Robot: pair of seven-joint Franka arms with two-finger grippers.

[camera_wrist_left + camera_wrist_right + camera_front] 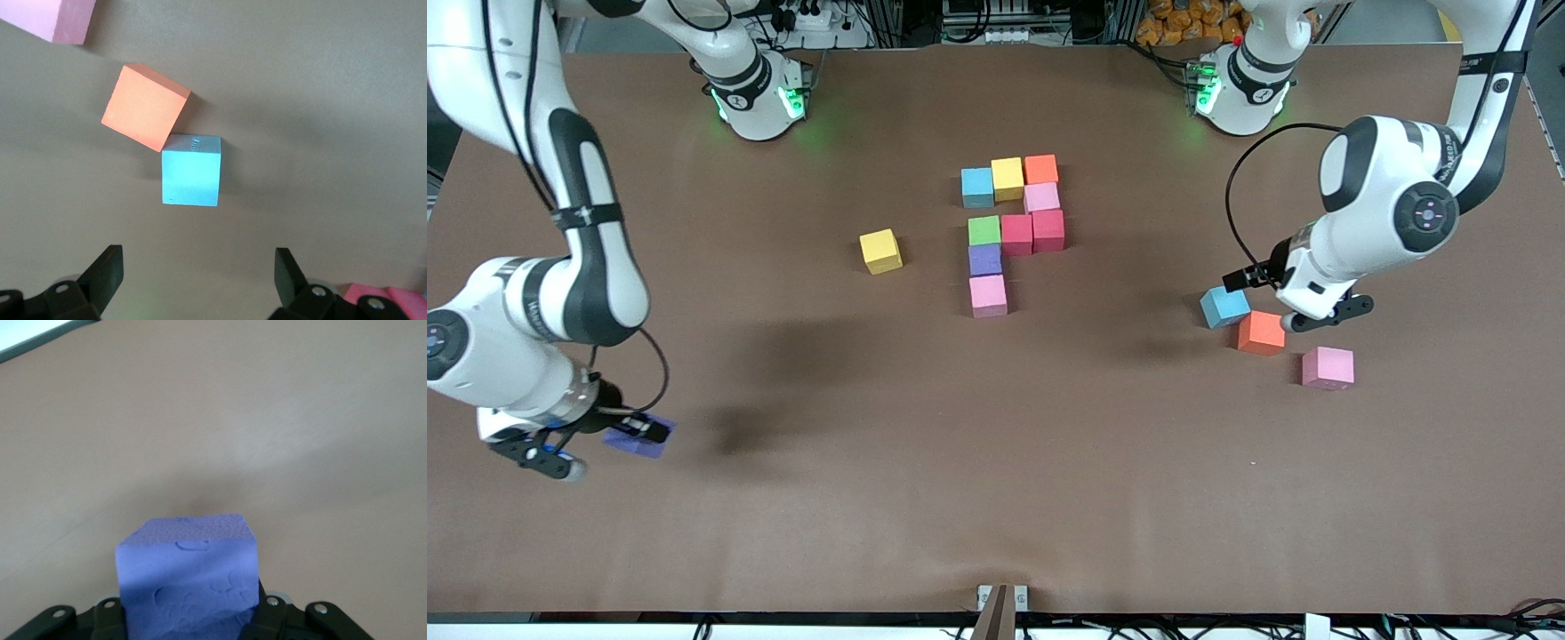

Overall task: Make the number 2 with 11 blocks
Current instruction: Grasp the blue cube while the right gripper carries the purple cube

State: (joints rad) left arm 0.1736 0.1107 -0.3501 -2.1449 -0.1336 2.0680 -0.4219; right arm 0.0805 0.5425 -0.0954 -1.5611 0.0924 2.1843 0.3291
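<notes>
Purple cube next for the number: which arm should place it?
Right. The right gripper already holds a purple foam cube; the left gripper hangs open over a loose blue cube.

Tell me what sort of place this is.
Probably a robotics lab bench: two Franka arms bolted along one edge of a brown-covered table, small coloured foam blocks such as the yellow block laid out for a task, and cables and power strips by the arm bases.
</notes>
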